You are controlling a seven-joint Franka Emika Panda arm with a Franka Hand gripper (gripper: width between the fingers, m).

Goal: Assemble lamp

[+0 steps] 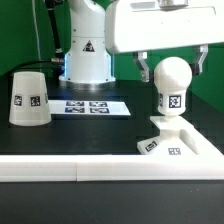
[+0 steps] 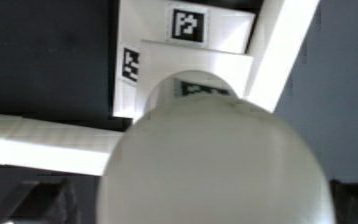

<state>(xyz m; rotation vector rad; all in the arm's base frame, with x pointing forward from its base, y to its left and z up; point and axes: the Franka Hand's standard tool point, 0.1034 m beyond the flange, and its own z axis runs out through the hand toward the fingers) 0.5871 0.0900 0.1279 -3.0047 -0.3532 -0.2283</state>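
The spread-open gripper [image 1: 172,72] straddles the white ball-shaped plastic bulb [image 1: 172,92] near the black table's [image 1: 60,140] front edge; the bulb is probably light, rigid and slippery, so grip its widest girth.

Both pictures are small and soft. In the exterior view the light is bright and even. The white bulb [image 1: 171,78] and shade [image 1: 29,97] are pale almost to glare, lighter on top than underneath, while the black surface [image 1: 90,135] shows only a faint sheen. In the wrist view the bulb [image 2: 211,150] looms close and blurred, greyer lower down. The base [image 2: 274,40] beyond it is sharper.
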